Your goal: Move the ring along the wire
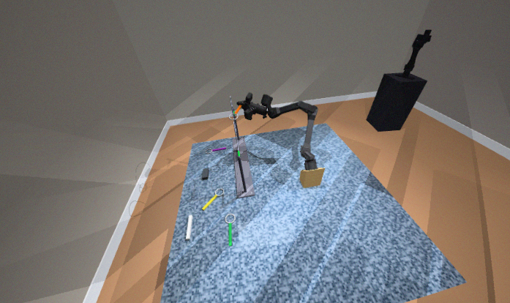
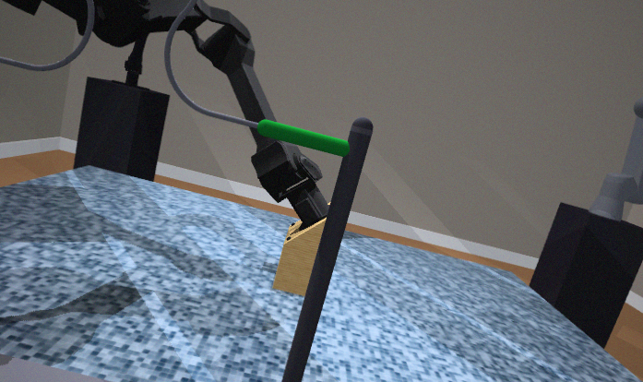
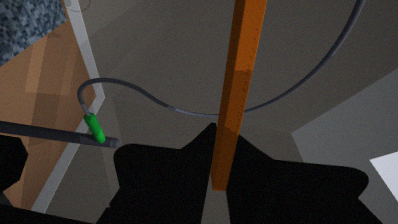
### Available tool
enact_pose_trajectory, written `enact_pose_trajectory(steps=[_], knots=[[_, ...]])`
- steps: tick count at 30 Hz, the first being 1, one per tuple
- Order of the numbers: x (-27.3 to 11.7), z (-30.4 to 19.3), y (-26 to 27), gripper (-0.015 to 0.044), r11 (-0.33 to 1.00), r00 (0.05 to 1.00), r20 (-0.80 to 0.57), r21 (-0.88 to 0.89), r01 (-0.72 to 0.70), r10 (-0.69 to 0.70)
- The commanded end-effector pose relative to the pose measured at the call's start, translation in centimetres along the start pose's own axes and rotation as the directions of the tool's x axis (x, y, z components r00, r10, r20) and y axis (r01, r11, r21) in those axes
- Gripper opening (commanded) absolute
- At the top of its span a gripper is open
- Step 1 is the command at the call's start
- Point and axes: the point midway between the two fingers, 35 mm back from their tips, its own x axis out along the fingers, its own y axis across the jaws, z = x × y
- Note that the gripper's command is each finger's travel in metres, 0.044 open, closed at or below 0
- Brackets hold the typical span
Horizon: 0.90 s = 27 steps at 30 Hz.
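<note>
My gripper [image 1: 241, 104] [image 3: 217, 128] is shut on the orange handle [image 1: 238, 109] [image 3: 241, 65], above the far end of the stand. The ring [image 1: 235, 113] shows small at the handle's lower end, close to the far green part [image 1: 233, 112]; it is outside the wrist view. Whether the wire passes through it, or it touches anything, is too small to tell. The grey wire [image 2: 168, 61] [image 3: 172, 108] curves behind the handle in the wrist view. A green part [image 2: 303, 137] [image 3: 95, 128] meets a dark post [image 2: 330, 237] [image 3: 50, 134]. The near green part [image 1: 238, 154] tops the near post [image 1: 242, 175].
On the blue mat [image 1: 286, 241] lie a purple-handled ring [image 1: 219, 149], a yellow-handled ring [image 1: 210, 202], a green-handled ring [image 1: 230, 233], a white bar [image 1: 189, 227] and a dark block [image 1: 205, 173]. A wooden block [image 1: 312, 178] [image 2: 294, 266] is at the arm's base.
</note>
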Motion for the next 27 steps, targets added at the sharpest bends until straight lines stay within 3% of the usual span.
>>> enact_pose_trajectory(steps=[1, 27], knots=[[0.02, 0.08, -0.22, -0.015, 0.998, 0.999, 0.009, -0.051, 0.032, -0.031], [0.08, -0.13, -0.07, -0.015, 0.964, 0.991, 0.043, -0.228, 0.135, -0.129]])
